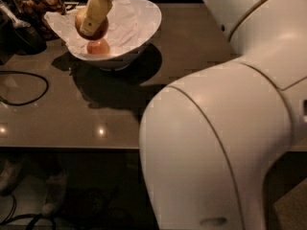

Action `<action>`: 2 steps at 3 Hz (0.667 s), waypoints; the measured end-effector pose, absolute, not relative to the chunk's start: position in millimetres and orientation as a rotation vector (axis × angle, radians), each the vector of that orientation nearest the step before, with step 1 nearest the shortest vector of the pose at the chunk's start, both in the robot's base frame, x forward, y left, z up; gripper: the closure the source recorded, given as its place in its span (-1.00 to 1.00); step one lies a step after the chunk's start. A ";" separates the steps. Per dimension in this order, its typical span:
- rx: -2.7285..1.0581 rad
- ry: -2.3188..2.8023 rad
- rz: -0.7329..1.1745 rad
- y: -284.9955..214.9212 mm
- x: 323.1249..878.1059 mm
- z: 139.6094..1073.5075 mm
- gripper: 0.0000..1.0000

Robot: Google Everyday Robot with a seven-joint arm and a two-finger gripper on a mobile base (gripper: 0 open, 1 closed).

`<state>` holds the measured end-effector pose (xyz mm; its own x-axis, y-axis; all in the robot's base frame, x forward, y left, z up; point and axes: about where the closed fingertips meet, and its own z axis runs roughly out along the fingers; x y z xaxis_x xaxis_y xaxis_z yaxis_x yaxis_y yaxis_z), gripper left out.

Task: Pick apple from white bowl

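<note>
Camera view: end effector [91, 27] clamped on apple [101, 30], just above white bowl [152, 25]; lifting step; you'll next need a straight raise clear of the bowl's rim.
</note>
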<state>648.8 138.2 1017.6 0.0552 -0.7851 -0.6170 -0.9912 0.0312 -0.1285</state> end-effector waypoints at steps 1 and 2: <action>-1.729 1.791 0.513 140.2 600.5 1047.3 1.00; -1.726 1.789 0.511 136.7 594.5 1051.1 1.00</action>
